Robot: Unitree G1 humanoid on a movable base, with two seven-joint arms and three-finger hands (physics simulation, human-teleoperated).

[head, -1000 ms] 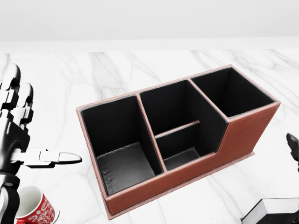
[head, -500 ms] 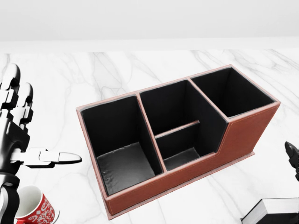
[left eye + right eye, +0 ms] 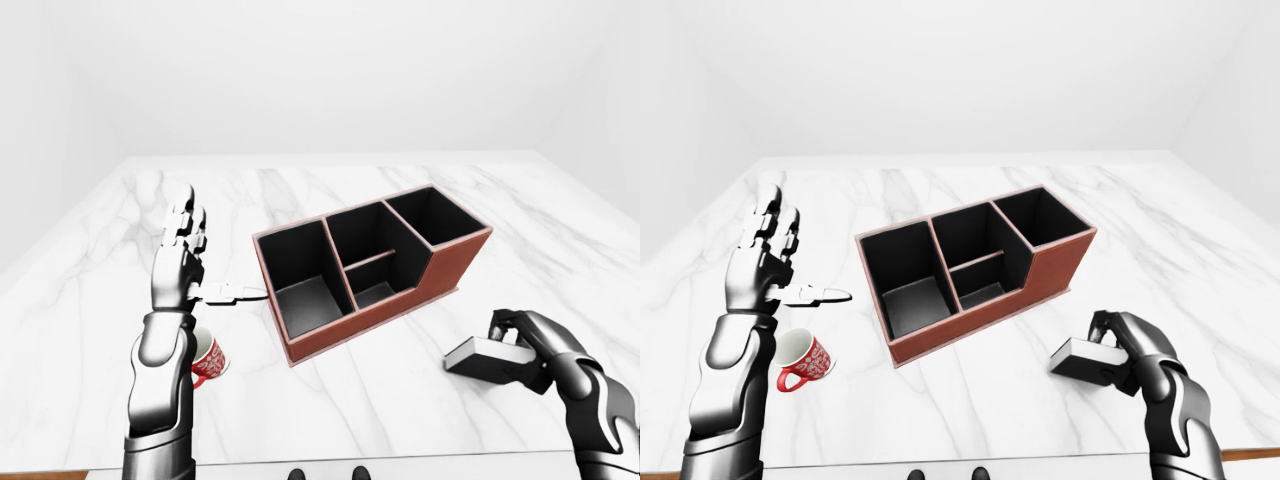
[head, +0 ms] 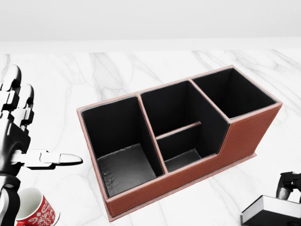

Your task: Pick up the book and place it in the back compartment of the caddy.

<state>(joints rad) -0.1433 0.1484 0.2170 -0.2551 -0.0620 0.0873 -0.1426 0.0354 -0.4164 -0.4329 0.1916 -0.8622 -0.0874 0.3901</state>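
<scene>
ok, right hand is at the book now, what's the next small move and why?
Probably close the fingers fully and lift the book a little. The right hand curls over its far end, yet the book looks to be still on the marble table, right of the caddy. A clear lift comes before any carry toward the caddy. The left hand is open and raised beside the mug, out of the way.

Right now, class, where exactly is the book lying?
The book lies on the marble table at the right-eye view's lower right, right of the caddy and apart from it, with the right hand curled over it.
</scene>
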